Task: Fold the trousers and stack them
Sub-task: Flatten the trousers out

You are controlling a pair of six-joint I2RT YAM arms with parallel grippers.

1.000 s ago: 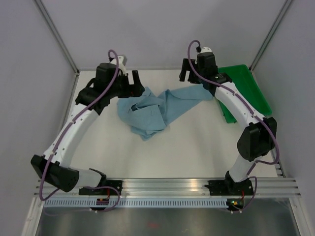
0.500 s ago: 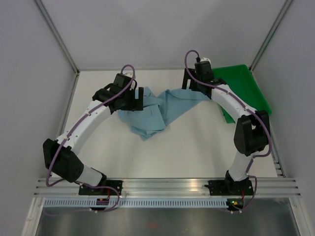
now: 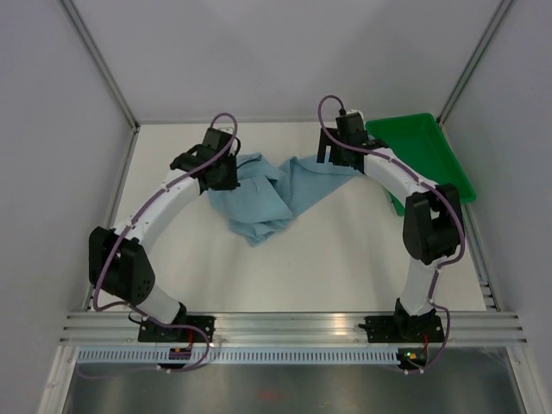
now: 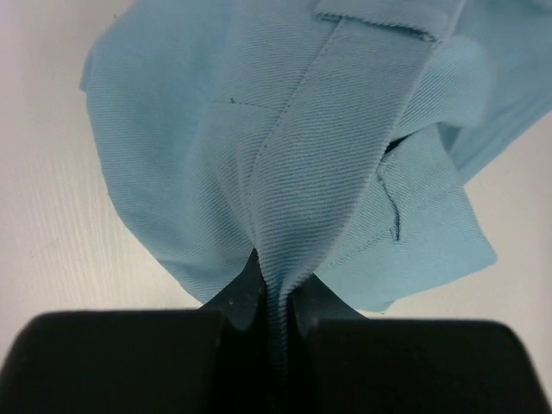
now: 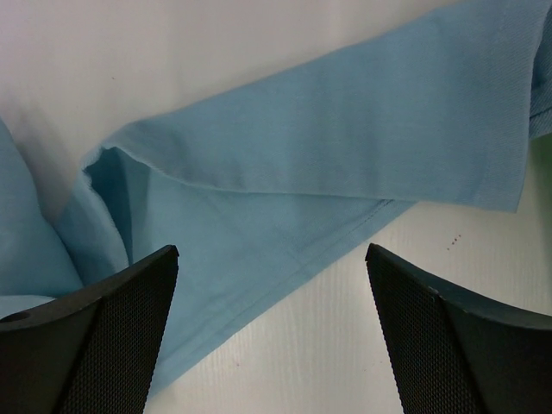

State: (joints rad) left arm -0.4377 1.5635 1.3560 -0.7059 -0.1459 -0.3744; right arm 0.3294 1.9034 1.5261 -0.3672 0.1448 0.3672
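Note:
The light blue trousers point(image 3: 267, 194) lie crumpled at the back middle of the white table, with one leg stretching right toward the tray. My left gripper point(image 3: 226, 175) is at their left edge. The left wrist view shows it point(image 4: 274, 285) shut on a pinched ridge of the trousers point(image 4: 302, 155), with the cloth running down between both fingers. At the right end of the cloth, my right gripper point(image 3: 338, 153) hangs open over a trouser leg point(image 5: 345, 147). Its fingers point(image 5: 129, 319) are wide apart, and only cloth and table show below them.
A green plastic tray point(image 3: 423, 151) sits at the back right, just beyond the right gripper. Grey walls and metal frame posts close in the table at the back and sides. An aluminium rail point(image 3: 293, 328) holding both arm bases runs along the near edge.
My left gripper has come down onto the left edge of the trousers and shut on a fold. The right gripper has come down over the leg and is still open.

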